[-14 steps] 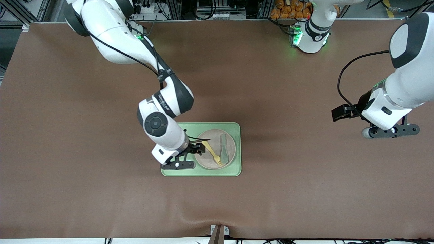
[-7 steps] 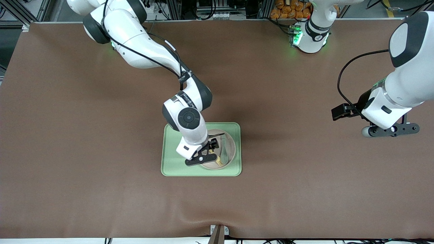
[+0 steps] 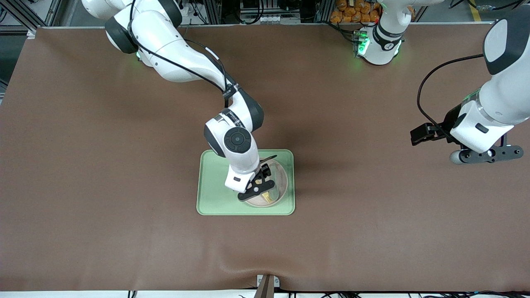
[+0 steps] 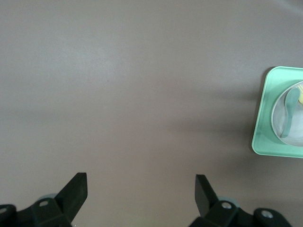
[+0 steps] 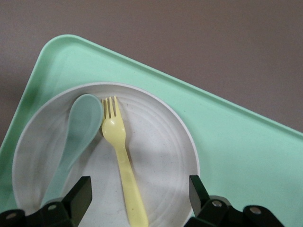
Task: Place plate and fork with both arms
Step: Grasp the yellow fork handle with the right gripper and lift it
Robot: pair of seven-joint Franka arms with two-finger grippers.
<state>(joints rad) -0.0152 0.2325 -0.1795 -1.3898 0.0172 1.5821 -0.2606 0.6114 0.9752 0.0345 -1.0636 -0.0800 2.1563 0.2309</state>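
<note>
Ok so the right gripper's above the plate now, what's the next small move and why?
Probably lower the right gripper straight down and close on the fork handle. Its open fingers straddle the handle, the fork lies flat on the plate beside the spoon, and nothing is held. The left gripper is moving, open, over bare table.

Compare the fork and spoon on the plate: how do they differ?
Colour: the fork is pale yellow, the spoon grey-green. Head: the fork ends in short tines, the spoon in a smooth oval bowl. Pose: the right end effector is over the fork's handle, its fingers open either side; the spoon's handle lies off to one side of that gap. Shared: both are of similar size and lie side by side on the plate, heads pointing the same way.
</note>
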